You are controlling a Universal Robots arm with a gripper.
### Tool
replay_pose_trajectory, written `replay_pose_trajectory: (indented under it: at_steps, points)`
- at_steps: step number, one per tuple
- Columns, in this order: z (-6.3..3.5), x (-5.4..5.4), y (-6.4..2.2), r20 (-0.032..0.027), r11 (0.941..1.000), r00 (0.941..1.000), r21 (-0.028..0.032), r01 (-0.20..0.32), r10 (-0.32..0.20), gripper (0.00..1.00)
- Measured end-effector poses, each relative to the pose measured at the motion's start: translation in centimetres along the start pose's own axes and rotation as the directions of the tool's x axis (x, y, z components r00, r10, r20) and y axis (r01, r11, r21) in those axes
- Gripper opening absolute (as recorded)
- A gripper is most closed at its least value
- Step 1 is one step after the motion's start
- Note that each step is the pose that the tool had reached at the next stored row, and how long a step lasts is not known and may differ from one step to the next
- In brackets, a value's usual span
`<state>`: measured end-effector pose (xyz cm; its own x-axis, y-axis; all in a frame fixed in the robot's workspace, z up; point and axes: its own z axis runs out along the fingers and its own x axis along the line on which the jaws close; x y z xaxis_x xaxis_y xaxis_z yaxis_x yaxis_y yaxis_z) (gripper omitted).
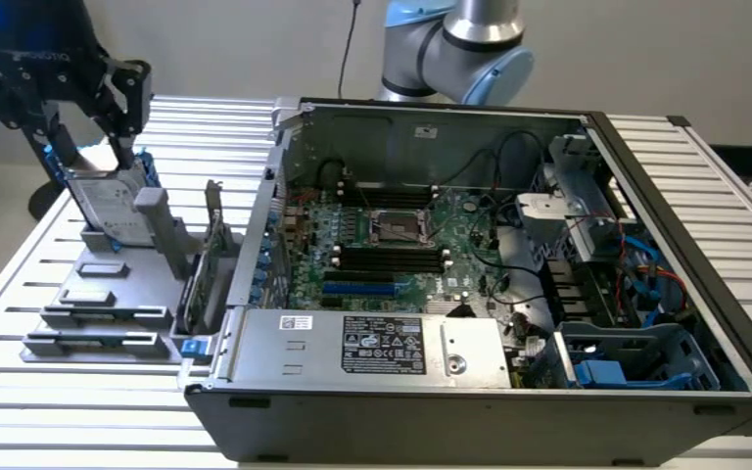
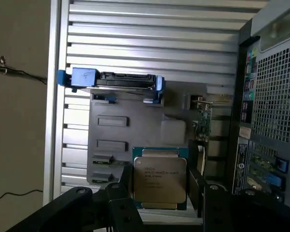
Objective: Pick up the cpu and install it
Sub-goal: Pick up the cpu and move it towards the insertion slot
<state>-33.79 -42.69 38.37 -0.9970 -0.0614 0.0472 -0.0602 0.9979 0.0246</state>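
Note:
The cpu (image 2: 159, 178), a small square chip with a dull silver top and a teal edge, sits between the two black fingers (image 2: 123, 189) of my gripper (image 2: 159, 195), which is shut on it. It hangs above the grey parts holder (image 2: 135, 113). In the exterior view my gripper (image 1: 86, 157) is at the far left, raised over the holder (image 1: 102, 318) and just above the upright hard drive (image 1: 102, 206). The black socket frame (image 1: 399, 228) lies in the middle of the motherboard inside the open computer case, well off to the exterior view's right of the gripper.
The hard drive (image 2: 118, 79) with blue rails stands in the holder, and an expansion card (image 1: 212, 257) stands at the holder's edge next to the case wall (image 1: 271, 196). Cables, a power supply (image 1: 363, 343) and drive cages crowd the case. A slatted metal table (image 1: 689, 176) lies underneath.

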Motion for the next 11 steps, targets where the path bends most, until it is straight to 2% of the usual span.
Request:
replay_pose_trajectory:
  at_steps: [4, 11]
  points:
    - [-0.98, -1.8, -0.09, -0.0033, 1.0, 1.0, -0.0002, 0.0, 0.0, 0.55]
    - [-1.54, -5.0, -0.26, -0.0039, 1.0, 1.0, -0.0002, 0.0, 0.0, 0.55]
